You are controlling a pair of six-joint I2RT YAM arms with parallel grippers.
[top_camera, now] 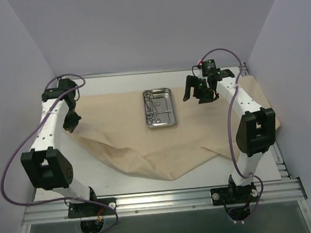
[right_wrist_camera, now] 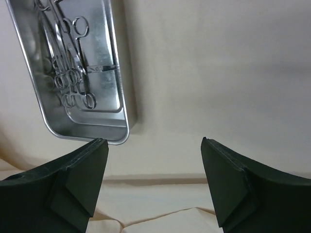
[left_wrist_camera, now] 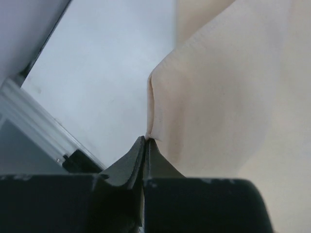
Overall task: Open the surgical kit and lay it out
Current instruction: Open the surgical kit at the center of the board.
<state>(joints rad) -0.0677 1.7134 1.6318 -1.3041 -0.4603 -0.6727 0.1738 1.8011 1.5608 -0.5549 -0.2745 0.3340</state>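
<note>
Left tool (left_wrist_camera: 146, 145) is clamped tight on a fold of the cloth wrap (top_camera: 147, 151), out at its left edge. From the wrist you can see the fabric puckered into a little ridge rising out of the pinch. Right tool (right_wrist_camera: 153, 148) hangs released, jaws wide with nothing between them, over the cloth just right of the steel tray (top_camera: 161, 125).

The tray sits in the far middle of the wrap, long side running near to far, with the ring-handled instruments (top_camera: 154, 108) heaped inside it, crossing one another. The wrap covers most of the surface (top_camera: 123, 185), and its near edge droops to a loose point toward the arms.

That cloth looks light and limp to me. It'll drape, bunch and follow any tug, so a hem or corner pinch like this one is the place to hold it. Mind you, the tray rides on it, so a hard pull could drag the steel along.

The tray itself looks rigid and slick, so I'd go for the raised lip at a short end. The instruments are thin, hard and low-lying, and their rings are likely to snag each other. I'd take one by its shank, clear of the pile.
</note>
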